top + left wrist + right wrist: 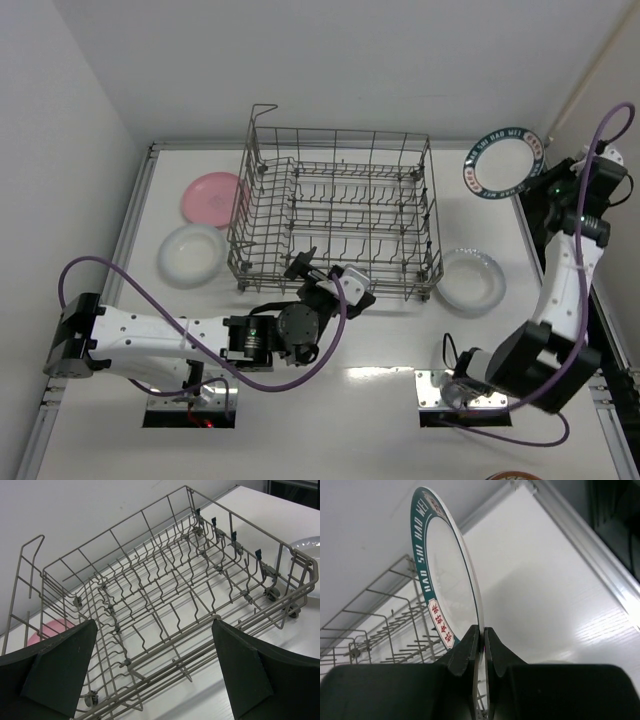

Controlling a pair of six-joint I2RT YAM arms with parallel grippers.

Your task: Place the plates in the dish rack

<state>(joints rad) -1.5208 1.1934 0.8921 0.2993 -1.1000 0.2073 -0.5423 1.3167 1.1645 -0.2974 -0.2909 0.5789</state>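
My right gripper point(481, 637) is shut on the rim of the teal-rimmed white plate point(447, 580), holding it at a tilt in the air right of the dish rack point(335, 215); from above this plate point(504, 163) hangs past the rack's far right corner, with the gripper point(545, 180) at its right edge. A deep white plate point(470, 281) lies on the table right of the rack. Left of the rack lie a pink plate point(212, 196) and another white plate point(192, 253). My left gripper point(318, 272) is open at the rack's near side, its fingers point(60, 670) wide apart before the wire wall point(165, 610).
The rack stands empty in the middle of the white table point(390, 400). Walls close the table on the left and at the back. A dark frame point(600, 300) runs along the right edge. The arm bases point(190, 395) sit at the near edge.
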